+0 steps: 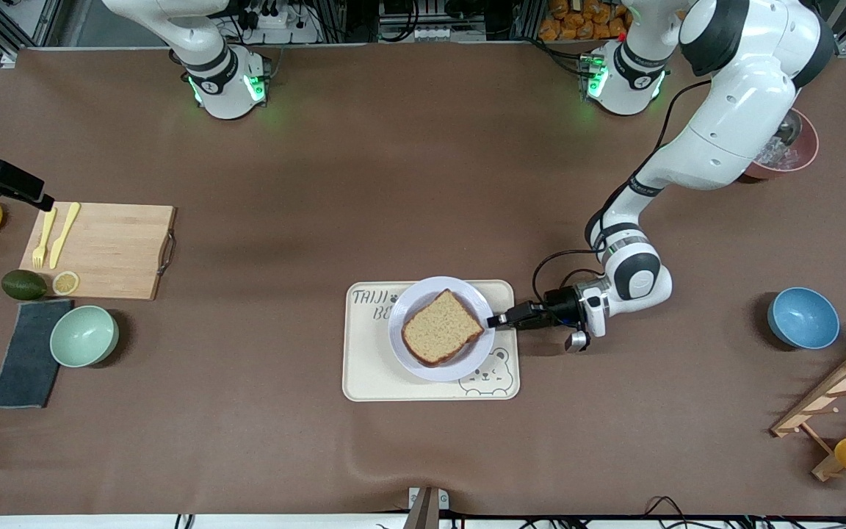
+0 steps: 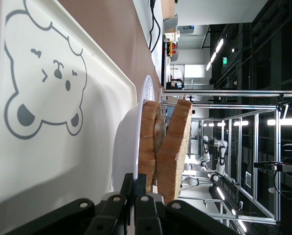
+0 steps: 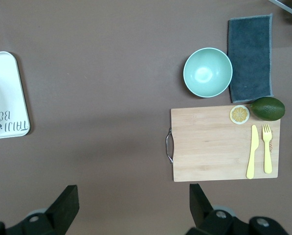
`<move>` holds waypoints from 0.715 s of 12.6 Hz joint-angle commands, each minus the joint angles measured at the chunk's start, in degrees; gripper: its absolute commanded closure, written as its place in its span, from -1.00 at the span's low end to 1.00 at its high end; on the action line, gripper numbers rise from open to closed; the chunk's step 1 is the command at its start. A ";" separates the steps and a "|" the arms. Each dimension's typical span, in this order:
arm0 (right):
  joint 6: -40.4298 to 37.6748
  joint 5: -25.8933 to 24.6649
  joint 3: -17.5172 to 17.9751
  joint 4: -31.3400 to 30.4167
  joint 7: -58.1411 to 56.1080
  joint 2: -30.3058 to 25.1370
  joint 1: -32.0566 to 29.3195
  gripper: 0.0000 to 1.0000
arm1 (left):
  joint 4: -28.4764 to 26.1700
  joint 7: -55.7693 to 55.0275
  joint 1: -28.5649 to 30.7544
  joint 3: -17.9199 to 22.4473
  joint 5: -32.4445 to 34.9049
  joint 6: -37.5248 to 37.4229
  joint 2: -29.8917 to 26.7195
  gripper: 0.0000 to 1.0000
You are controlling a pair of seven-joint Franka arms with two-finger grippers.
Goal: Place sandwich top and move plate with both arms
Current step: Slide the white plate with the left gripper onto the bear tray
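Two white arms stand at a brown tabletop [image 1: 423, 184], with metal framing and cables along its edge by the bases. Near the middle of the edge closest to the front camera lies a cream tray [image 1: 371, 367] with a bear drawing, and on it the pale plate [image 1: 423, 294]. The sandwich top [image 1: 441, 327] lies flat on the plate, its rounded end pointing toward the edge closest to the front camera, away from the bases, its long axis slanted across the tray.

The left tool [image 1: 494, 320] reaches in low from the left arm's end, its jaws pinched shut on the plate's rim. The left wrist view shows what the front view hides: beneath the top slice [image 2: 177, 147] a second slice [image 2: 146, 142] stands against the plate [image 2: 126, 152], with a filling between them, and the tool's fingers [image 2: 146, 205] closed tight at the rim. It also shows a hall with lit ceiling strips and metal frames.

The right tool [image 3: 131, 205] waits high, jaws spread wide and empty, over the right arm's end of the tabletop. Its wrist view shows a wooden board [image 3: 224, 142] with a yellow knife and fork, a lemon slice, an avocado [image 3: 268, 108], a green bowl [image 3: 208, 72] and a dark cloth [image 3: 250, 58].
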 commanded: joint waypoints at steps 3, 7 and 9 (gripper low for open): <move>-0.35 0.43 4.96 0.26 0.78 -0.10 -4.64 -1.00 | 2.89 -0.96 -0.57 0.51 1.20 -0.30 1.92 1.00; -0.09 0.17 4.97 0.34 0.87 -0.10 -4.11 -1.00 | 3.07 -0.96 -0.57 1.39 2.61 -0.30 2.72 1.00; 0.09 0.16 4.88 0.34 0.78 -0.10 -4.29 -1.00 | 3.15 -1.04 -1.00 1.31 2.35 -0.30 3.07 1.00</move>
